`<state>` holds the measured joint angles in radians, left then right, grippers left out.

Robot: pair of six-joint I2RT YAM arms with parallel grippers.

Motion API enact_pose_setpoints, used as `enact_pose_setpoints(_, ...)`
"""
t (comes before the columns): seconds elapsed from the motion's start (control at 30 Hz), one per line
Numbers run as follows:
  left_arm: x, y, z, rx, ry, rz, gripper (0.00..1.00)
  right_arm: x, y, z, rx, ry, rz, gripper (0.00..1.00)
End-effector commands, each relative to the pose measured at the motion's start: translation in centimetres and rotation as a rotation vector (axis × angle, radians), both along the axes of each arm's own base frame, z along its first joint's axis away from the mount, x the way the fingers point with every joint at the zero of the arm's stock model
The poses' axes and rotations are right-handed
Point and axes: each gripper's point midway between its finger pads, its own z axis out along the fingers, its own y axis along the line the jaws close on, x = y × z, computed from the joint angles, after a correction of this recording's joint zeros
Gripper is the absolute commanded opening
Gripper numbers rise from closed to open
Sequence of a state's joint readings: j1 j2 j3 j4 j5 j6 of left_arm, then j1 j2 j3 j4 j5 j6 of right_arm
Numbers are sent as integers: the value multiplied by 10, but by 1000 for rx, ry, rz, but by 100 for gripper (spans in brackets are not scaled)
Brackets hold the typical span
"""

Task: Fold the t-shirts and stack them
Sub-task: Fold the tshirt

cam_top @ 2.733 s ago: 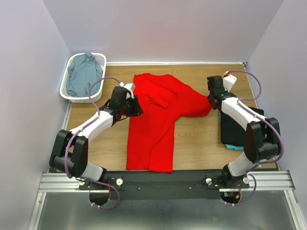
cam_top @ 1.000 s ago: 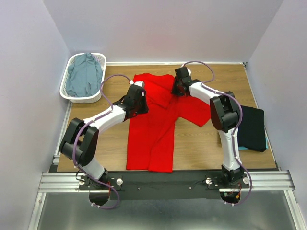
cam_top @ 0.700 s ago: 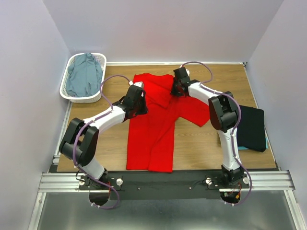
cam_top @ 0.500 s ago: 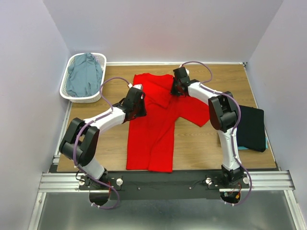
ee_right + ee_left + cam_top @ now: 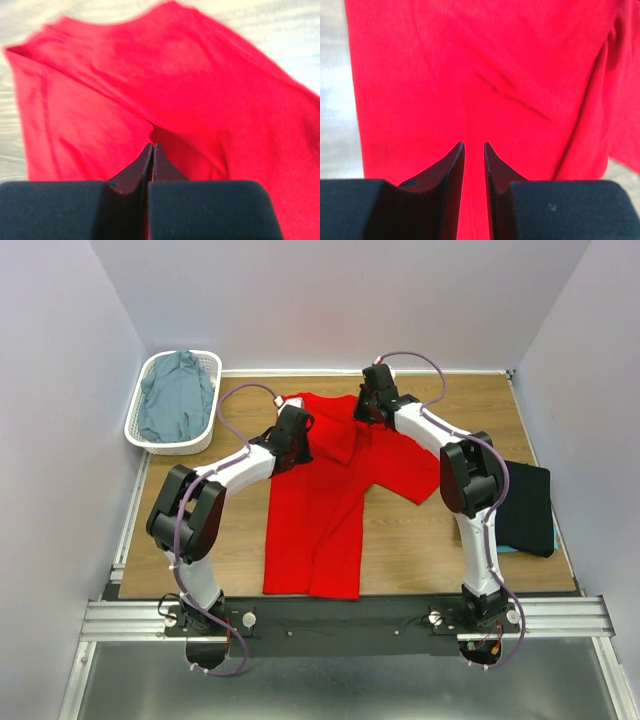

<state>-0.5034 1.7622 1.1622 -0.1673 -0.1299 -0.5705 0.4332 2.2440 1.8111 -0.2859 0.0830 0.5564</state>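
A: Where is the red t-shirt (image 5: 320, 505)?
B: It lies mid-desk, flat on the wood-grain desk (image 5: 420, 540). The hem is toward the near edge and the collar end toward the far wall. Pale lilac walls (image 5: 330, 300) close in three sides, and a metal rail (image 5: 120, 618) runs along the near edge.

A: How does it look?
B: It is bright plain red and mostly spread out. The body is a long panel with a few soft creases. One sleeve fans out to the right and a doubled-over flap sits near the top.

A: What about the other shirts?
B: The black t-shirt (image 5: 525, 505) is folded at the right edge of the desk, with a sliver of the teal t-shirt (image 5: 508, 549) showing under it. The grey-blue t-shirt (image 5: 175, 400) is bunched in the white basket (image 5: 150, 445) at the far left corner.

A: And the left end effector (image 5: 298, 440)?
B: It is over the upper left part of the red shirt. The fingers (image 5: 452, 165) are parted by a narrow slit with nothing between them, and red cloth shows below.

A: The right end effector (image 5: 372, 408)?
B: It is at the top right of the shirt, near the collar side. The fingers (image 5: 135, 175) are pressed together with no gap. The tips meet at a fold that rises toward them, so it looks pinched onto the red cloth. That view is blurry.
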Motion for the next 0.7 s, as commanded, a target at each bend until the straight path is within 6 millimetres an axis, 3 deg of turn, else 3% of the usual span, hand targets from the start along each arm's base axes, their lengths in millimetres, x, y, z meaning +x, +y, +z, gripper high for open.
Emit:
enact_pose_setpoints(0.0, 15, 8, -9, 71, -1, 37, 30, 5, 11, 47, 40, -80, 30, 6)
enact_pose_setpoints(0.37, 35, 2, -37, 154, 32, 35, 30, 4, 12, 85, 82, -134, 30, 6)
enact_pose_setpoints(0.67, 45, 0, -47, 183, 41, 41, 30, 3, 16, 111, 114, -172, 45, 6)
